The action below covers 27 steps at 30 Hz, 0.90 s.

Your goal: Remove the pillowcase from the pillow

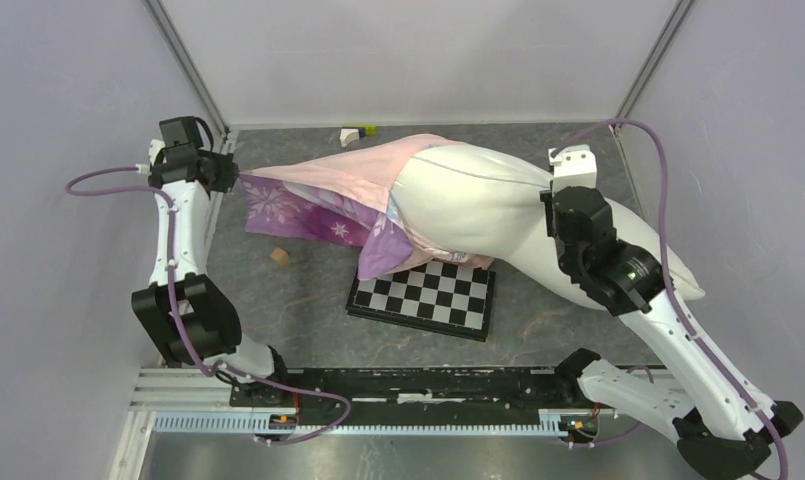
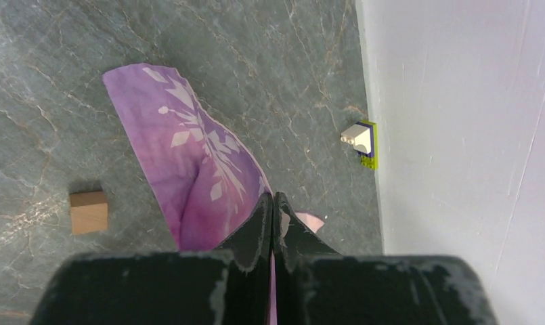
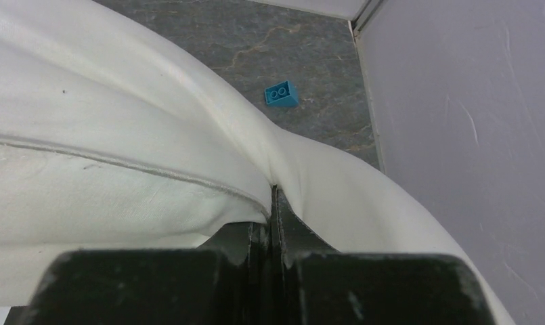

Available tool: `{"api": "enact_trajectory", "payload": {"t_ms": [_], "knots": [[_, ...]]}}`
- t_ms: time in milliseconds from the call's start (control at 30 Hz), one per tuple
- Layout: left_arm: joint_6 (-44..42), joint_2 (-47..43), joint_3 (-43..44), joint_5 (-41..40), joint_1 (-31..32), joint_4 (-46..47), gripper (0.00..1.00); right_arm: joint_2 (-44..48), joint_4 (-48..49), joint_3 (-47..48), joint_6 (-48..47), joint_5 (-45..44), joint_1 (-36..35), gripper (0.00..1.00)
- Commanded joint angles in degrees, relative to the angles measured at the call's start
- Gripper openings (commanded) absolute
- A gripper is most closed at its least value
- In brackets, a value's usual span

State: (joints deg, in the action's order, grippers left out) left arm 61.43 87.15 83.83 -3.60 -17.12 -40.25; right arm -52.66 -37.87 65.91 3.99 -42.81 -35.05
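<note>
The pale pink pillowcase (image 1: 323, 190) with purple trim covers only the left end of the plump white pillow (image 1: 478, 205), which is held up above the table and sticks out bare to the right. My left gripper (image 1: 233, 182) is shut on the pillowcase's far left edge; in the left wrist view the purple printed fabric (image 2: 188, 162) runs out from between its closed fingers (image 2: 273, 203). My right gripper (image 1: 556, 190) is shut on the pillow's right part; the right wrist view shows white cloth (image 3: 120, 169) pinched between its fingers (image 3: 274, 193).
A black-and-white checkered board (image 1: 424, 297) lies under the pillow's front edge. A small wooden block (image 1: 278, 256) lies left of it, also in the left wrist view (image 2: 89, 211). A white-and-green brick (image 1: 356, 132) sits by the back wall. A blue brick (image 3: 281, 93) lies beyond the pillow.
</note>
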Motion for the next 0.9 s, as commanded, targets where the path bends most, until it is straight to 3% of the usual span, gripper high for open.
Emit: {"api": "enact_trajectory", "payload": {"t_ms": [0,233,400,567,667,867], "knots": [[1.0,0.2,3.2,-15.3,-5.6,7.0,0.02,6.1,-0.4,2.7,-3.5,-20.3,4.0,0.0],[1.1,1.1,4.0,-16.7,-5.1,5.9,0.02,9.6,1.1,7.1,-3.5,-27.6,4.0,0.0],[1.6,1.1,4.2,-16.1,-5.1,6.2,0.02,12.7,5.6,9.5,-9.6,-28.9,4.0,0.0],[-2.9,-0.1,2.8,-6.8,-1.1,14.7,0.02,9.0,4.4,13.5,-9.1,-15.3,4.1,0.0],[-4.6,-0.9,4.3,-6.1,2.9,15.9,0.02,4.7,4.8,12.9,-6.2,-6.0,4.0,0.0],[-4.1,-3.0,5.3,-7.6,3.6,14.2,0.02,-2.6,15.2,8.5,-7.4,-5.0,4.0,0.0]]}}
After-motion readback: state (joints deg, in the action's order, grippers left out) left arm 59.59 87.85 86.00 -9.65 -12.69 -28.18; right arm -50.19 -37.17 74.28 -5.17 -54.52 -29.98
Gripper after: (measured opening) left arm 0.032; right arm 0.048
